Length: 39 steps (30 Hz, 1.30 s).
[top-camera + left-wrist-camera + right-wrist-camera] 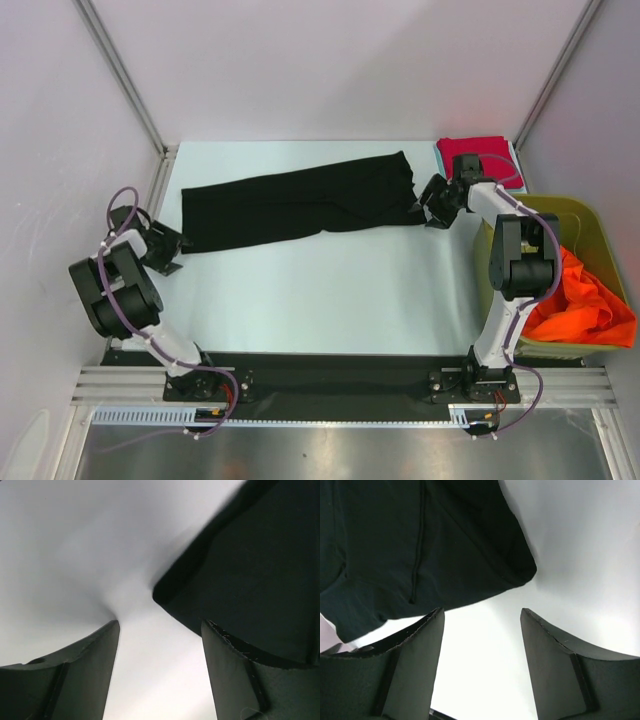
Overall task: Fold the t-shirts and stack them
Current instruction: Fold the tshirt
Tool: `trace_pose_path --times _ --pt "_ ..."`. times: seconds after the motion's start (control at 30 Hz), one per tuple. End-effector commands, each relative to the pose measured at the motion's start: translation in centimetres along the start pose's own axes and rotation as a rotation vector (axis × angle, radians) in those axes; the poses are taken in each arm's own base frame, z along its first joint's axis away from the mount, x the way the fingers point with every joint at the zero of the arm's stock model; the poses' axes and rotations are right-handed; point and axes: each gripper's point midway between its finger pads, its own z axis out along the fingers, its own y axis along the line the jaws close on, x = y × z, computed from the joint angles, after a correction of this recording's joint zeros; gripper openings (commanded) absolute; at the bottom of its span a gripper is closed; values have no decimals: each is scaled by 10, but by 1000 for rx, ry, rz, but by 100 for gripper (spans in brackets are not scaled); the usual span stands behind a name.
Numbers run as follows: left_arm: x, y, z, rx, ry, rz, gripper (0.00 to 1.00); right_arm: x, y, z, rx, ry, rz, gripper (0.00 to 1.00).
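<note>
Black t-shirt (300, 205) lies as a long strip across the table (330, 300), mid-fold I'd say. Left jaws & right jaws sit at its ends, both apart, nothing held. Next: regrip an end, fold crosswise. Wrist cams confirm empty gaps; only top view shows red t-shirt (475, 155), far-right corner.

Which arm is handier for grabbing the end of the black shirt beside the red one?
Right. The right tool, open, is at that end of the black shirt, beside the red shirt; the left tool is at the opposite end.
</note>
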Motion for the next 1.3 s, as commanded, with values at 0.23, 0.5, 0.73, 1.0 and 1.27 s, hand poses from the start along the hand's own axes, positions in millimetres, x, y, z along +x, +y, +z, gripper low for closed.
trace_pose_path --times 0.23,0.5,0.73,1.0,1.27 --pt "-27 -11 26 22 -10 -38 64 -16 13 12 -38 -92 53 67" --pt "-27 -10 28 16 12 -19 29 -15 8 3 47 -112 40 66" --pt "-25 -6 30 -6 40 7 0 4 -6 2 87 -72 43 67" --pt "-27 11 19 -100 30 37 0 -9 -11 32 93 -109 87 55" --pt "-6 41 8 -238 66 -29 0 -51 -8 53 97 -263 49 0"
